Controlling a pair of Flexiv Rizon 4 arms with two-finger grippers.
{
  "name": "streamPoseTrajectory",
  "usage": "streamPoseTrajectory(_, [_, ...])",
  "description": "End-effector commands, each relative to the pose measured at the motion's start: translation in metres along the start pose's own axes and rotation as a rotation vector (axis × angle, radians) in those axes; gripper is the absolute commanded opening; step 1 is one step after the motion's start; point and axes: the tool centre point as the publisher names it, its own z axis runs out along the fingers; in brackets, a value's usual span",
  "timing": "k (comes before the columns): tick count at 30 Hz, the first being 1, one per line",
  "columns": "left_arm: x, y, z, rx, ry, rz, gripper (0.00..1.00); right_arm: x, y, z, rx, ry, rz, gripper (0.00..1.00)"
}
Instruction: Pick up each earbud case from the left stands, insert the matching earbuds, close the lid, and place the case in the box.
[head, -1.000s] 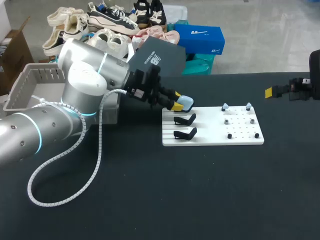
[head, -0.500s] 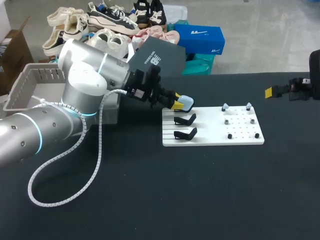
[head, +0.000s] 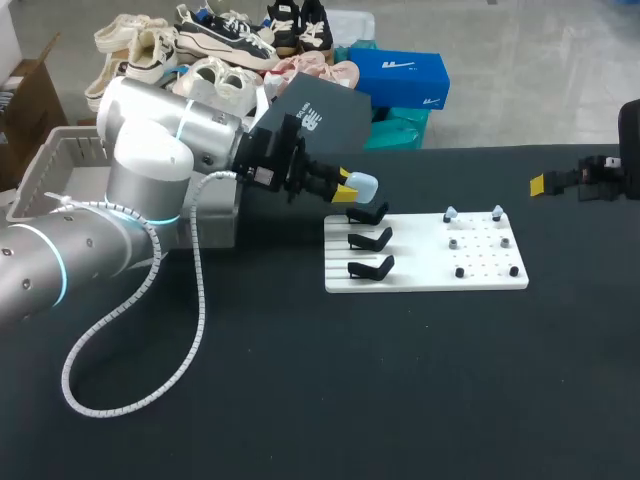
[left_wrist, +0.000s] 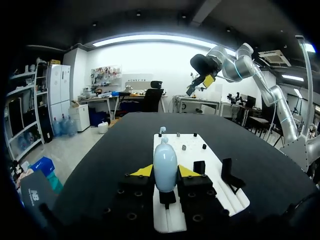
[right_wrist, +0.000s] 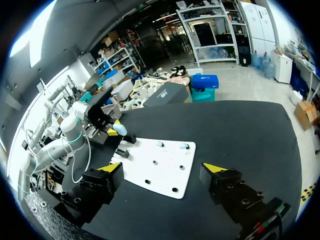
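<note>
- The pale blue earbud case (head: 362, 186) is pinched between the fingers of the left gripper (head: 349, 188), right of the frame's centre, just above the topmost black stand (head: 368, 213).
- In the left wrist view the case (left_wrist: 165, 161) is seen upright, touched by a yellow tip on either side.
- Two further stands (head: 370, 266) are mounted on the white board (head: 420, 272); pale earbuds (head: 450, 213) are seated at its upper right.
- The right gripper (right_wrist: 165, 172) is spread wide.
- The grey box (head: 50, 170) is placed at upper left.

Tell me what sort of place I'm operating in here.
Probably a robotics lab test bench: a black table with a white fixture board carrying black stands, a grey box nearby, and the left end effector holding a pale blue earbud case.
</note>
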Motion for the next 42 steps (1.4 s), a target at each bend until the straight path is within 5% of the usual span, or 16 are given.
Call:
streamPoseTrajectory(1, [-0.023,-0.04,-0.015,-0.058,-0.024,0.019,0.0,0.0,-0.001,0.0,-0.002,0.001,-0.001,1.0])
streamPoseTrajectory(9, [-0.068,-0.089,-0.024,-0.095,-0.143,0.008,0.0,0.0,-0.001,0.0,-0.002,0.001,-0.001,1.0])
streamPoseTrajectory(20, [-0.088,-0.137,-0.025,-0.222,-0.229,-0.04,0.0,0.0,-0.001,0.0,-0.002,0.001,-0.001,1.0])
streamPoseTrajectory(33, [-0.095,-0.151,-0.02,-0.357,-0.258,0.009,0.0,0.0,-0.001,0.0,-0.002,0.001,-0.001,1.0])
streamPoseTrajectory(42, [-0.096,-0.149,-0.023,-0.367,-0.255,-0.024,0.0,0.0,-0.001,0.0,-0.002,0.001,-0.001,1.0])
